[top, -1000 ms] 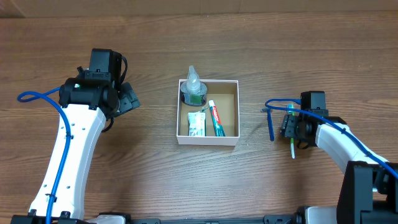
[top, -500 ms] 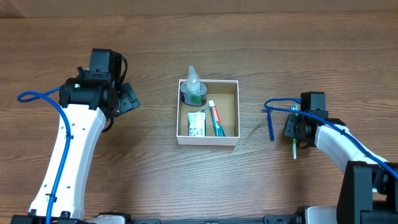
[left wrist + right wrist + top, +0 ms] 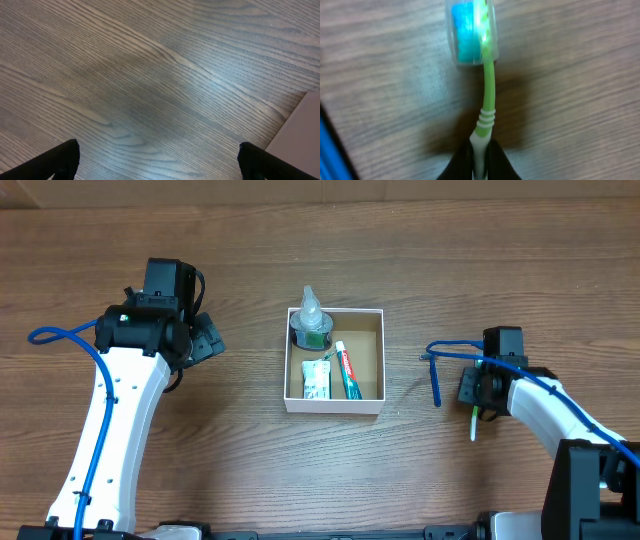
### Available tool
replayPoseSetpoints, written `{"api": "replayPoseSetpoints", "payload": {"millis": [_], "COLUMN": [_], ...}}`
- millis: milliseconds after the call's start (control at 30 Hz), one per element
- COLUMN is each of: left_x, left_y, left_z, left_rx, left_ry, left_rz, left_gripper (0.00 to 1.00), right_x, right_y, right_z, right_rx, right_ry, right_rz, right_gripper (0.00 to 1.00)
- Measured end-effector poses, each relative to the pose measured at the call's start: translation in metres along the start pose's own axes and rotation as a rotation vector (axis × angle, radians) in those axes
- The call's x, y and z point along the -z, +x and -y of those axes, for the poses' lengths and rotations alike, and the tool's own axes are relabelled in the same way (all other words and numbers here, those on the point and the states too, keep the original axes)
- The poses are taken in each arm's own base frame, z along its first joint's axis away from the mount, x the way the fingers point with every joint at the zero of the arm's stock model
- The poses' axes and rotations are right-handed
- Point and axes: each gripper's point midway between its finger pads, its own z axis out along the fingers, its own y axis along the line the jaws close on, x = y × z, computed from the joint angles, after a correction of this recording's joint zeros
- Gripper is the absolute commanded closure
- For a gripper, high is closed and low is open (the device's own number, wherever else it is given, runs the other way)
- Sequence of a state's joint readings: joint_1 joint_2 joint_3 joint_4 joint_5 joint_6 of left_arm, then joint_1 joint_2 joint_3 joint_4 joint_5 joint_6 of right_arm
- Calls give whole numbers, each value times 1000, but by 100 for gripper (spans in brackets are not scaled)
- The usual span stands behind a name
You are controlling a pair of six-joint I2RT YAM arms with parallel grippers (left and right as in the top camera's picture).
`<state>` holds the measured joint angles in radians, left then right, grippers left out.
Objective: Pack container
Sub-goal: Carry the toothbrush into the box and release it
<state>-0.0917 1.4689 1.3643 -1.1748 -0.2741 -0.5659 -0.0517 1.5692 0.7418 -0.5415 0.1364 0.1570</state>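
Note:
The container (image 3: 368, 352), a white-walled square box with a brown floor, sits at the table's middle. In it lie a clear bottle (image 3: 311, 320), a toothpaste tube (image 3: 347, 370) and a small white-green packet (image 3: 316, 380). Far to its right, my right gripper (image 3: 478, 392) is low over the wood. The right wrist view shows that gripper (image 3: 480, 156) shut on the white handle of a green toothbrush (image 3: 489, 90), whose blue-bristled head sits in a clear cap (image 3: 470, 32). My left gripper (image 3: 205, 340) hangs left of the container, open and empty (image 3: 159, 161), over bare wood.
A blue razor lies on the table just left of the toothbrush. In the left wrist view, a pale corner (image 3: 300, 135) shows at the right edge. Wood-grain table top (image 3: 240, 450) surrounds the container on all sides.
My right gripper's jaws have closed on the toothbrush handle. The toothbrush has stayed on the table in about the same spot. The left arm has not moved.

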Motion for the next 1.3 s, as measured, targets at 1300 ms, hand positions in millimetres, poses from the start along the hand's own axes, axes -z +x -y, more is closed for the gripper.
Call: {"api": "replayPoseSetpoints", "payload": {"millis": [1300], "left_x": [0], "left_y": [0], "left_z": [0], "left_rx": [0], "left_ry": [0], "left_rz": [0], "left_gripper": [0], "right_x": [180], "right_y": [-25], "right_z": [-258], "right_rx": [376], "right_ry": [-493], "right_rz": [228], "right_gripper": [72]}}
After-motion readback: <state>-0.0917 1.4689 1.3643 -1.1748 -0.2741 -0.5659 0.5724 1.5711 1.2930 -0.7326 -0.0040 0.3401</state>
